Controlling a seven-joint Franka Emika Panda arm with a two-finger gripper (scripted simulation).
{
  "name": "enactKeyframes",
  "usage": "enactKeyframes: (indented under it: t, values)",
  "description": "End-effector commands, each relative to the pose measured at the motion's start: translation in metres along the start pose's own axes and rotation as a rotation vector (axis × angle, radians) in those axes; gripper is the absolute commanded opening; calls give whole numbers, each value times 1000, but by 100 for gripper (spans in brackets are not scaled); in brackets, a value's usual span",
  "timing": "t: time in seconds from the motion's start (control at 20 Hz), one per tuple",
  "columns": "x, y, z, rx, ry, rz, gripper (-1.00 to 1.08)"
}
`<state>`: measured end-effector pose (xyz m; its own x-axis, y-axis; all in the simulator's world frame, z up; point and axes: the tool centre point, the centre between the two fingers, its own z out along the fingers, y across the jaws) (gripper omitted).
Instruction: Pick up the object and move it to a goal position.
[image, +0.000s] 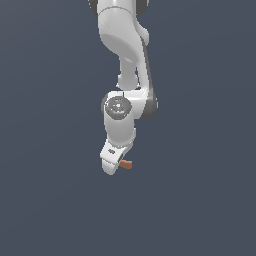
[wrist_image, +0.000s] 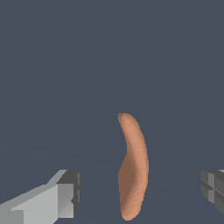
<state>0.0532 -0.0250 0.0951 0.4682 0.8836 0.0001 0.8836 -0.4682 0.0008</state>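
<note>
Two fingers (wrist_image: 65, 192) of the pincer (wrist_image: 140, 192) stand wide apart, neither touching the object (wrist_image: 133, 168), an orange-brown curved strip lying between them, nearer the one toward the wrist picture's left. Closing off-centre could push its arc sideways, so it rolls or twists out.

Most of the orange-brown strip (image: 126, 164) behind the pincer (image: 116, 164); arm's upper part (image: 117, 20) cut off
</note>
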Motion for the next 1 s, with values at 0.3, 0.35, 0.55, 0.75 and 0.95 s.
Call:
enactKeyframes:
  t: [0.3,0.35,0.55,0.75,0.95]
  values:
    - [-1,-1,39,1,0,-4,100]
    - [0,-2,43,1,0,-5,100]
    - [0,0,47,1,0,-5,100]
    - [0,0,47,1,0,-5,-100]
    - [0,0,47,1,0,-5,-100]
